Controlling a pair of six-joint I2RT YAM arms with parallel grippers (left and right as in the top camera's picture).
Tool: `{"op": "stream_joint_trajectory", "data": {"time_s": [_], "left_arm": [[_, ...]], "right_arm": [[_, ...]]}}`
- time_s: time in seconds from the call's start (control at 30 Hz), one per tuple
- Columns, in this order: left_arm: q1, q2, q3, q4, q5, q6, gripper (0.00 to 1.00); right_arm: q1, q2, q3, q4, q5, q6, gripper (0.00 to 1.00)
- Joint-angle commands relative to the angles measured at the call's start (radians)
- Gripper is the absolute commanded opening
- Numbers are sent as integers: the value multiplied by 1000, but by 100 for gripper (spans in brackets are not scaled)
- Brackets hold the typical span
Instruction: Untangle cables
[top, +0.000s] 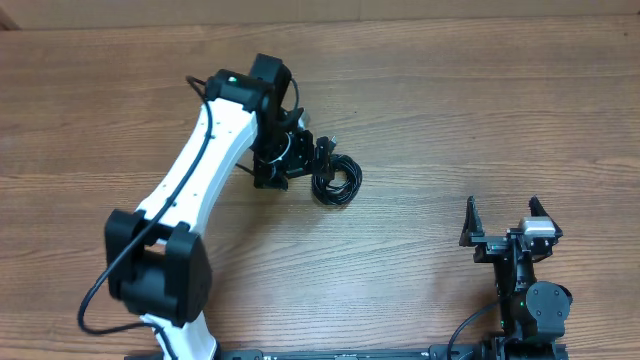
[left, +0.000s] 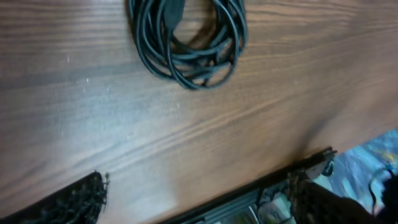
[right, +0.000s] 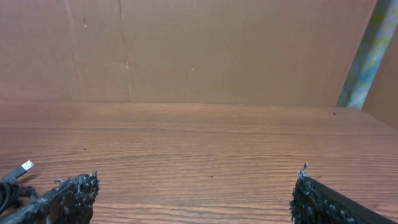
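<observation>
A black cable bundle (top: 337, 182), coiled and tangled, lies on the wooden table just right of my left gripper (top: 300, 158). In the left wrist view the coil (left: 186, 37) fills the top of the frame. My left gripper (left: 199, 202) is open and empty, its fingers wide apart and short of the coil. My right gripper (top: 503, 222) is open and empty at the near right of the table, far from the cable. In the right wrist view its fingers (right: 196, 199) are spread, and a silver USB plug (right: 26, 166) of the cable shows at the far left.
The wooden table (top: 450, 110) is bare around the bundle. A brown cardboard wall (right: 186, 50) stands behind the table's far edge. The table's edge with a dark rail (left: 273, 186) shows at the bottom of the left wrist view.
</observation>
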Motion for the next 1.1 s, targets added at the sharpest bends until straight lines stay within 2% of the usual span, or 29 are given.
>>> {"op": "stream_joint_trajectory", "data": {"time_s": [0.0,0.2,0.33,0.37,0.47,0.5,0.7,0.77,1.07], "left_arm": [[-2,49,19,20,-16,15,84],[-2,114,19,87,-76,14,66],[-2,143,19,139,-76,14,45],[-2,148,19,154,-76,14,46],[-2,157,19,191,-76,15,63],[-2,158,19,197,-76,20,64],[-3,158,18,236,-117,44,58],[-5,158,14,245,-129,44,51],[-32,158,-9,273,-143,44,54]], "right_arm": [[-1,-9,-10,6,2,-1,100],[-1,-9,-10,6,2,-1,100],[-1,-9,-10,6,2,-1,100],[-1,-9,-10,6,2,-1,100],[-1,-9,-10,6,2,-1,100],[-1,-9,-10,6,2,-1,100],[-1,-9,-10,6,2,-1,100],[-1,-9,-10,6,2,-1,100],[-1,-9,-10,6,2,-1,100]]}}
